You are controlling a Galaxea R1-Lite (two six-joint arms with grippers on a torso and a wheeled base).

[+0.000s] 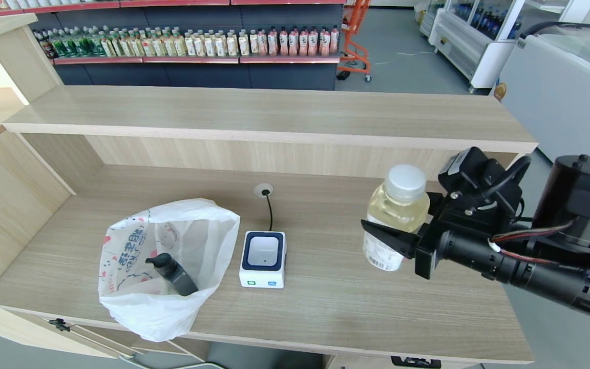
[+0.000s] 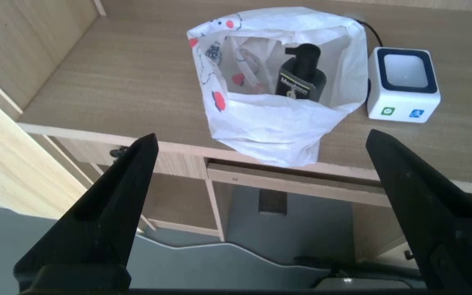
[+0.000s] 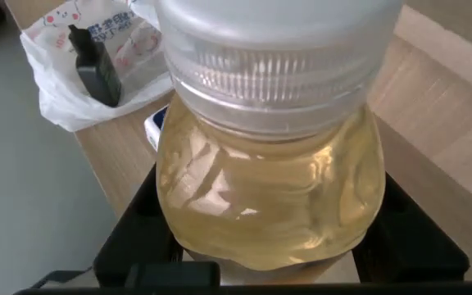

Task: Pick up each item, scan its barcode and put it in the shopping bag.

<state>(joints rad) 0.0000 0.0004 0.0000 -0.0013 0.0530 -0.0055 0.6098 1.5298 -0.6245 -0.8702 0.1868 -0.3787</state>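
My right gripper (image 1: 395,241) is clamped around the middle of the drink bottle (image 1: 397,205), which is upright over the counter (image 1: 325,302), right of the scanner (image 1: 262,256). It is full, so probably weighty, and the smooth plastic could slip; mid-body hold suits. My left gripper (image 2: 260,139) is spread apart.

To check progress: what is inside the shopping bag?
A dark pump bottle leans inside the shopping bag. The bag's white plastic covers its bottom, so anything lying lower cannot be seen.
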